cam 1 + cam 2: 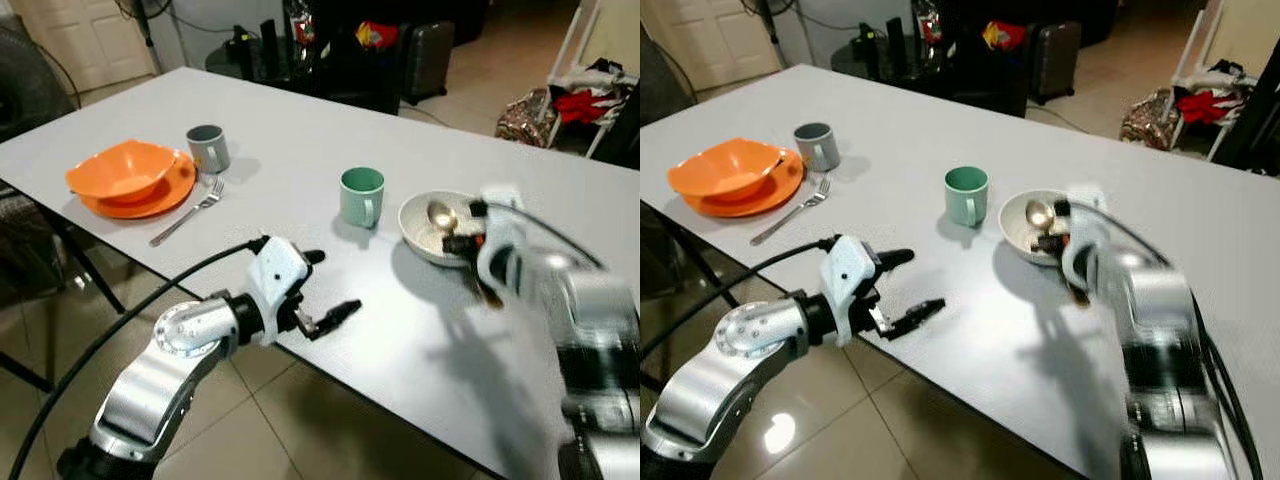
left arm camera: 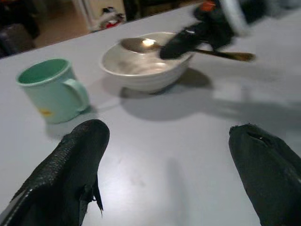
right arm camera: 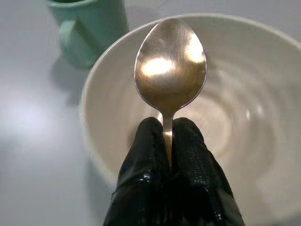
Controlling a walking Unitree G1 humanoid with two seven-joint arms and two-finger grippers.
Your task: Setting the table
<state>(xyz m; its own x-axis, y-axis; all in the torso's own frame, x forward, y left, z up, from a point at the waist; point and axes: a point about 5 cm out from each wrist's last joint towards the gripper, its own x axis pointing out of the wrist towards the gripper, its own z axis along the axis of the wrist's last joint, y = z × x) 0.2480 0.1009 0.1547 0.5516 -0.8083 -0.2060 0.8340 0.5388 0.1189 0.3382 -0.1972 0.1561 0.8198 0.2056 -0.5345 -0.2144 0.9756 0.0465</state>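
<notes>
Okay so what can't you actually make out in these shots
- Right gripper: motion-blurred in both eye views; the fingers show sharp in the right wrist view, pinching the spoon over the white bowl.
- Spoon handle: hidden behind those fingers in the right wrist view.
- Green mug: cut off by the right wrist view's edge.
- Grey cup: contents too small to tell.

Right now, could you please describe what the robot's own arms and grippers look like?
Both arms are rounded, silver metal segments. The left arm has a white wrist block and a black cable looping from it. Each gripper, left and right, has two long, textured black fingers.
</notes>
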